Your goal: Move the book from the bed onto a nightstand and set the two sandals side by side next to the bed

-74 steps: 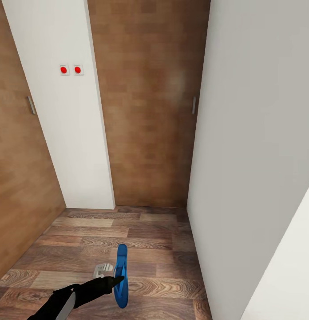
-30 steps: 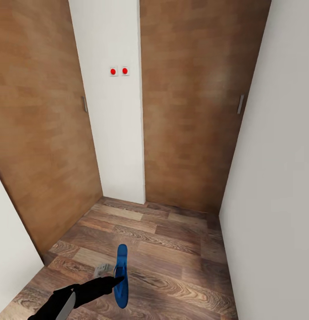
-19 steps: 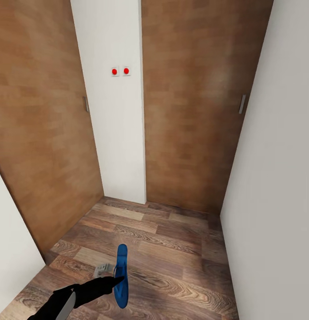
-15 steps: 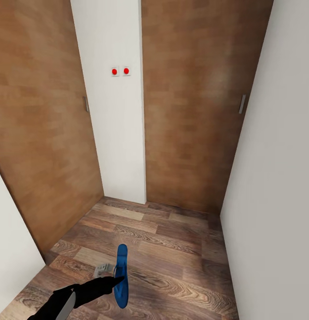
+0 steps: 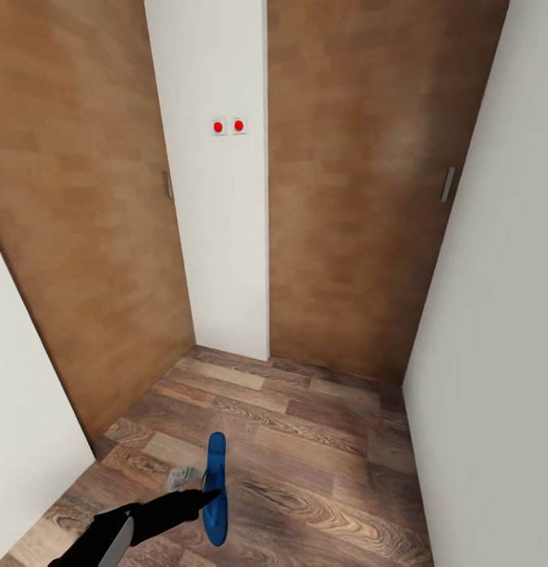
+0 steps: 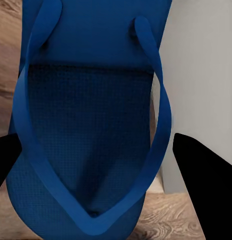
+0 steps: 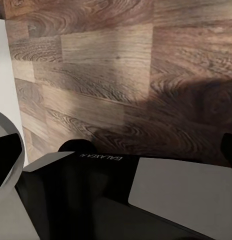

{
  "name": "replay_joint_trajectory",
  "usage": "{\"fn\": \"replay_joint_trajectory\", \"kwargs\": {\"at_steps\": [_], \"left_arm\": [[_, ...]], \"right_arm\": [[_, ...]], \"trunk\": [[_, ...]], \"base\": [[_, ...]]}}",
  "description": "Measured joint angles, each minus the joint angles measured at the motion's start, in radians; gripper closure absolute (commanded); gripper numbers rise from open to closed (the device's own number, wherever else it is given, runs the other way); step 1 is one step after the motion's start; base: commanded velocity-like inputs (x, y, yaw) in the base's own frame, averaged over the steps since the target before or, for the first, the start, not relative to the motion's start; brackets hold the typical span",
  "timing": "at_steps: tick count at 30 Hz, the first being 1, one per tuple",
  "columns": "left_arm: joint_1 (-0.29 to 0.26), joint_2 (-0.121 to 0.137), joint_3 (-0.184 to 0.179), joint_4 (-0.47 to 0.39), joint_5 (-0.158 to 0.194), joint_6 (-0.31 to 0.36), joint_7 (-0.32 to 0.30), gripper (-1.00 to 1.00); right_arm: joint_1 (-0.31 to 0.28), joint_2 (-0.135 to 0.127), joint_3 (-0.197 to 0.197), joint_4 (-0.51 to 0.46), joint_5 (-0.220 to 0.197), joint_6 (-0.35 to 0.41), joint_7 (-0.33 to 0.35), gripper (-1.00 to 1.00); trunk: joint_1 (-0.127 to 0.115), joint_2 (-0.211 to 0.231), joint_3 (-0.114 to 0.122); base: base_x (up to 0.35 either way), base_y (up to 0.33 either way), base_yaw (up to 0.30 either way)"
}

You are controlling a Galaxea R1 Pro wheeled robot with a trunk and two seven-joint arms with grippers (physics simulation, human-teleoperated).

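Left gripper [image 5: 205, 498] pinching 1 blue sandal [image 5: 215, 488], held above floor [image 5: 305, 465]. 2 doors [image 5: 353, 197] beyond sandal. Right gripper: can't tell.

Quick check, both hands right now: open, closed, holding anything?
Left hand: closed on a blue sandal, carried on edge above the wood floor.
Right hand: cannot be told; its wrist view shows floor and robot body.

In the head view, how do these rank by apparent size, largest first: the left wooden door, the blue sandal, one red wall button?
1. Left wooden door, by far the largest.
2. Blue sandal, held in the left gripper; it looks bigger for being near the camera.
3. Red wall button, the smallest.
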Motion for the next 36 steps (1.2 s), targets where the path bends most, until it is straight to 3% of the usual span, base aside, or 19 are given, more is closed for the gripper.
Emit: {"fn": "replay_joint_trajectory", "kwargs": {"at_steps": [24, 36], "left_arm": [[0.000, -0.002, -0.002, 0.002, -0.001, 0.000, 0.004, 1.00], [0.000, -0.021, -0.001, 0.033, -0.002, -0.003, 0.008, 1.00]], "right_arm": [[0.000, -0.002, -0.001, 0.000, 0.000, 0.000, 0.001, -1.00], [0.000, -0.003, -0.002, -0.001, 0.000, -0.014, 0.003, -1.00]], "trunk": [[0.000, 0.000, -0.010], [0.000, 0.000, -0.017]], "base": [[0.000, 0.000, 0.275], [0.000, 0.000, 0.252]]}}
